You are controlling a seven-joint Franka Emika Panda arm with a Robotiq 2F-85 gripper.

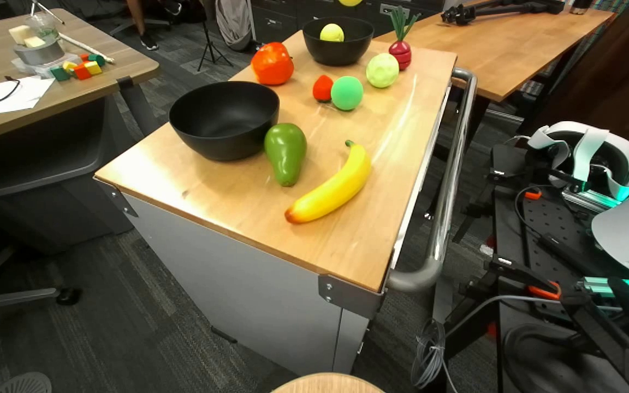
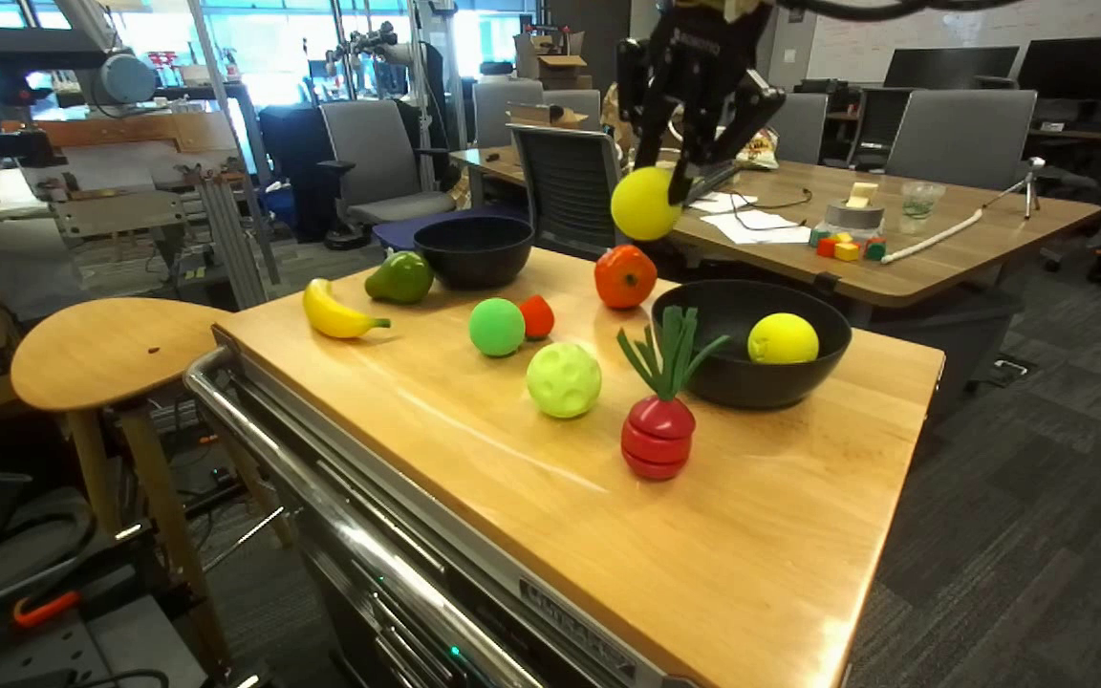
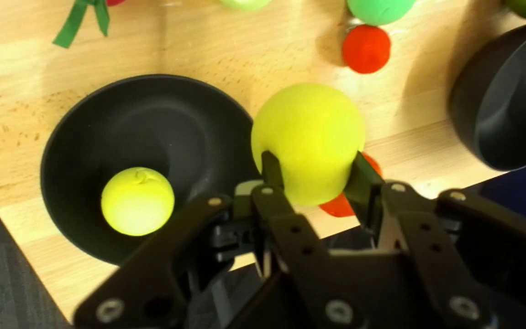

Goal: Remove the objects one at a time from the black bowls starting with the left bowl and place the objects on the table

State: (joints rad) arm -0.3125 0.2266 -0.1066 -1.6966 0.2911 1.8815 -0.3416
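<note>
Grasping a yellow ball (image 3: 308, 132), gripper (image 3: 313, 157) partly hiding orange-red fruit (image 3: 338, 207) in wrist view

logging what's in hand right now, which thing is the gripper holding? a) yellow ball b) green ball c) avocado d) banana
a: in the wrist view the gripper clasps the yellow ball from two sides, and in an exterior view the ball is held up off the table.

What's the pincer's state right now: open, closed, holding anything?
Pincer: closed on a yellow ball, holding it up in the air.
</note>
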